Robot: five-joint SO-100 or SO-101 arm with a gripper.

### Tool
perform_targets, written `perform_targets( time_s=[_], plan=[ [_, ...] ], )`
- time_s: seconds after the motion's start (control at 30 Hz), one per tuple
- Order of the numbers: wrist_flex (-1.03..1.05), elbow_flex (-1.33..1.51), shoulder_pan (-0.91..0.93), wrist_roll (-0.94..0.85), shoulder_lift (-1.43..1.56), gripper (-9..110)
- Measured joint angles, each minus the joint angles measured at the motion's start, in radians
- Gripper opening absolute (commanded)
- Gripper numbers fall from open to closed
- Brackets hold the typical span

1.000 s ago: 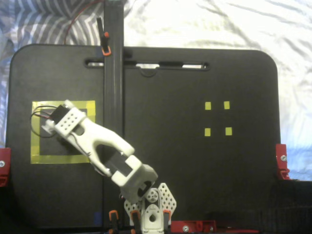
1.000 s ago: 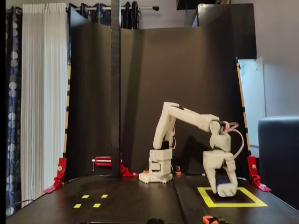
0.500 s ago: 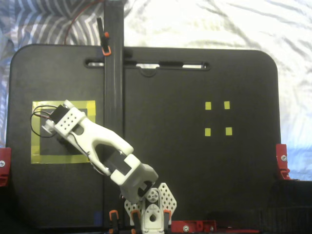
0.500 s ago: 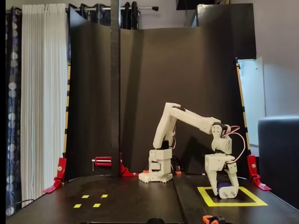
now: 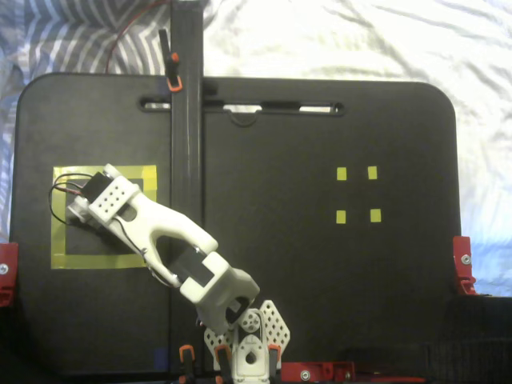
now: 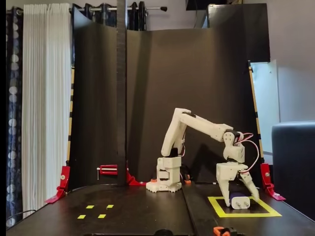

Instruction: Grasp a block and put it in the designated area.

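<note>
Resting: 1 block (image 6: 240, 201), 1 designated area (image 6: 268, 214).

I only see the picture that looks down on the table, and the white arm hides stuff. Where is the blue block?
Observer: In a fixed view, the block rests inside the yellow tape square.
Operator: Is the gripper squeezing it?
Observer: No. The gripper is open, with its fingers spread to either side of the block.
Operator: Where do the prongs point?
Observer: Toward that camera, away from the arm's base.
</note>
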Motion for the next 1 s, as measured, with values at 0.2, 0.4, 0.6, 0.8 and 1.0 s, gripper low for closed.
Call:
perform_targets(
  time_s=[0.2,0.4,0.6,0.8,1.0],
  plan=[
    [0.006,0.000,-0.002,0.000,0.005,43],
    [0.086,-0.009,0.009,0.000,0.046,43],
    [0.166,-0.052,0.035,-0.002,0.135,43],
    [0.213,-0.058,0.046,-0.011,0.206,43],
    [0.219,-0.058,0.046,-0.011,0.213,37]
  ],
)
